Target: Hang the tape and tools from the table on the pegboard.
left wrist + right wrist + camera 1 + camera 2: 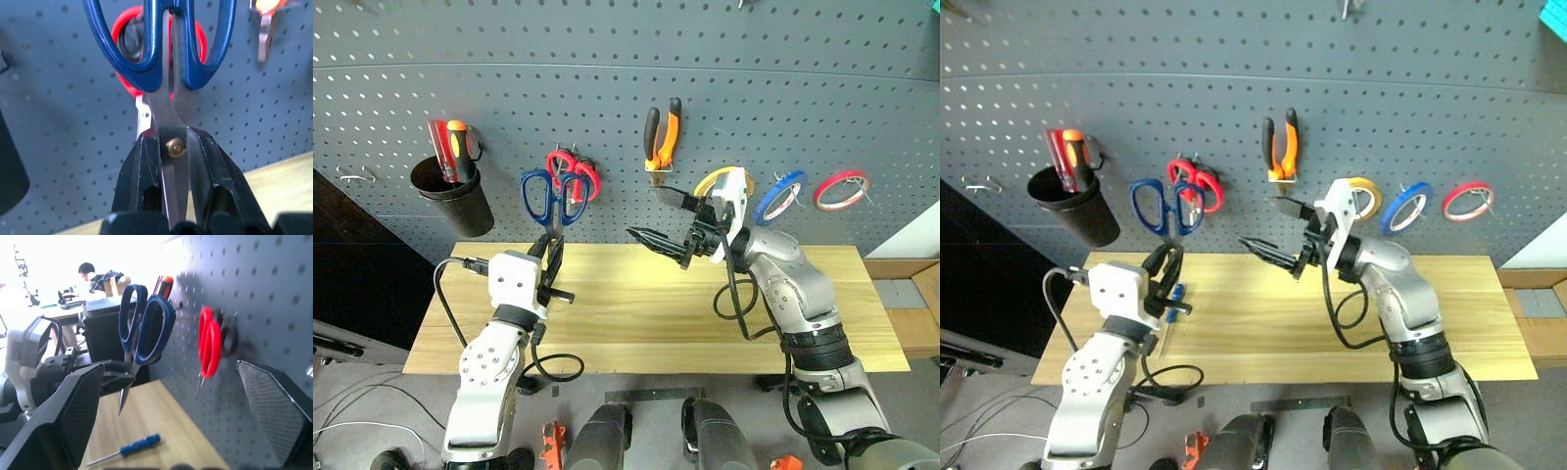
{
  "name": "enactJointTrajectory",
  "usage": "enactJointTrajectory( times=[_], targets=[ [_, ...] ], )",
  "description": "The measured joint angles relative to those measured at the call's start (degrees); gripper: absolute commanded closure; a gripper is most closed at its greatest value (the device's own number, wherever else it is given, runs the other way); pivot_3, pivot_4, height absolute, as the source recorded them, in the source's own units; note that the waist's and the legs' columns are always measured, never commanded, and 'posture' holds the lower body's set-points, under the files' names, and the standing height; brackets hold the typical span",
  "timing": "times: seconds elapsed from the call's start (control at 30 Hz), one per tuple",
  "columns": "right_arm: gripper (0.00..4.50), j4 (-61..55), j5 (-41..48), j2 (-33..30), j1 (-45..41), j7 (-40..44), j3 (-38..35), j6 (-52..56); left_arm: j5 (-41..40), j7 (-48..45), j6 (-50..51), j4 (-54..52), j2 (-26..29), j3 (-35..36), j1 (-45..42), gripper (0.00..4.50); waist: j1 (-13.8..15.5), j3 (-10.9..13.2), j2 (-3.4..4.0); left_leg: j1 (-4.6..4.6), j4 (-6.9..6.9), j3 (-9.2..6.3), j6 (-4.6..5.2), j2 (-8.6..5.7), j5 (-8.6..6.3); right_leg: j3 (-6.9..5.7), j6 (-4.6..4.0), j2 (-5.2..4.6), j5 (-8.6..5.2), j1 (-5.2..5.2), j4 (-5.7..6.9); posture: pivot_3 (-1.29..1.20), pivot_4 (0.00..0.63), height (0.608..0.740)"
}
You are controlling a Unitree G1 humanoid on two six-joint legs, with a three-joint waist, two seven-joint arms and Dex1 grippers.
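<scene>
My left gripper (553,253) is shut on the steel blades of the blue-handled scissors (548,196), near the pivot. It holds them upright, handles up, just in front of the pegboard (607,59) and beside the red scissors (576,174). My right gripper (662,221) hangs open and empty above the table (636,318), pointing toward the left arm. The blue screwdriver (1173,294) lies on the table next to the left gripper. On the pegboard hang the orange-and-black pliers (662,132) and the blue tape (778,196).
A black cup (455,196) holding red and orange screwdrivers hangs at the board's left. A yellow roll (713,181) sits behind my right hand and a red roll (842,189) further right. A person (88,270) sits far off in the right wrist view.
</scene>
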Motion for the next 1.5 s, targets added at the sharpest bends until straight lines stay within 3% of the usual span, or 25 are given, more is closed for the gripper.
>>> enactJointTrajectory(
  times=[0.4,0.97,1.3,1.5],
  targets=[
    [0.00,-1.3,0.0,-0.6,-0.1,-0.4,0.0,0.0,-0.3,-0.4,0.0,9.6,0.1,-0.6,-6.5,4.03,-0.1,-1.3,0.02,0.05,0.01,0.05,0.01,-0.01,0.00,0.01,0.00,0.02,0.01,0.03,0.04,0.07,0.143,0.740],
    [0.00,-8.9,0.5,-4.2,4.2,-3.2,-0.5,2.8,0.0,1.1,-6.2,39.7,-3.2,-0.6,-26.3,4.09,-1.2,-1.5,0.00,0.03,0.09,0.08,0.01,0.00,0.00,-0.02,0.01,0.00,0.02,0.02,0.05,-0.07,0.173,0.740],
    [0.00,-15.4,1.2,-6.4,9.9,-7.7,-2.3,6.8,-2.1,-2.4,0.8,41.2,-1.9,-0.3,-26.6,0.82,-3.1,-1.5,0.01,0.05,0.09,0.07,0.03,0.01,-0.01,0.14,0.01,-0.01,0.02,0.05,0.08,-0.09,0.220,0.740],
    [0.00,-19.0,4.6,-9.8,13.4,-7.2,-1.2,13.5,-2.7,-3.1,14.2,39.6,3.8,0.5,-20.5,0.82,-4.0,-1.4,0.14,0.12,0.06,0.08,0.35,0.04,-0.19,0.16,0.01,0.02,0.01,0.06,0.10,-0.08,0.244,0.740]
  ],
)
